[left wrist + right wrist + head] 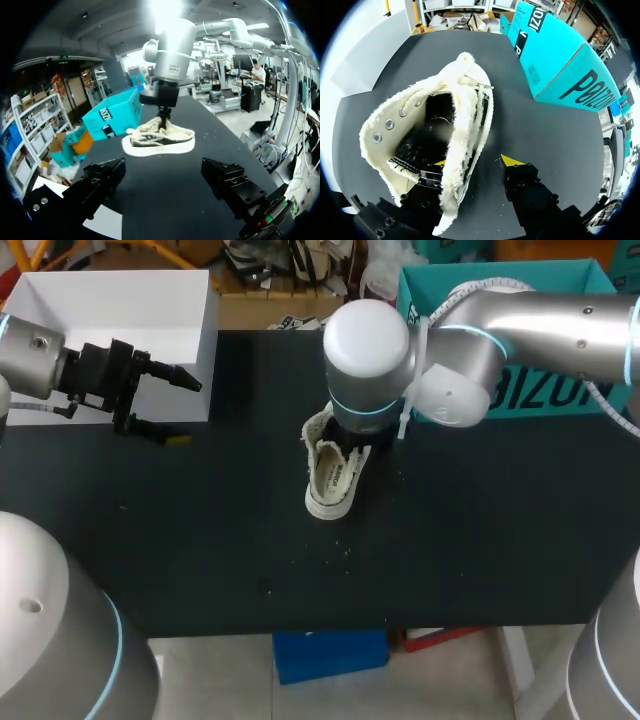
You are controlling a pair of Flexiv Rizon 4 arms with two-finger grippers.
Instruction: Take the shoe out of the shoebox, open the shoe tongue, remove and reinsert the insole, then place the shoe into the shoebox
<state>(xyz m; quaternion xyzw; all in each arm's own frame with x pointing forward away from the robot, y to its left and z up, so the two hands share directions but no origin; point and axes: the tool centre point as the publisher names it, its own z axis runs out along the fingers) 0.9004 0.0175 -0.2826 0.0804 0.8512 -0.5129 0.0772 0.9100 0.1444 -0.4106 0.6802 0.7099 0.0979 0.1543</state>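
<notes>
Cream shoe (462, 95), side wall inside gap of right claw (476, 161)

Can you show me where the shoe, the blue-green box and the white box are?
shoe (335, 478): head view, on its insole.
teal box (560, 400): head view, on its printed front wall.
white box (120, 300): head view, on its inner wall.

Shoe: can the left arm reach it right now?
Probably yes. Bare table lies between the left arm and the shoe, though the right arm stands over it from above, so only its side looks free.
</notes>
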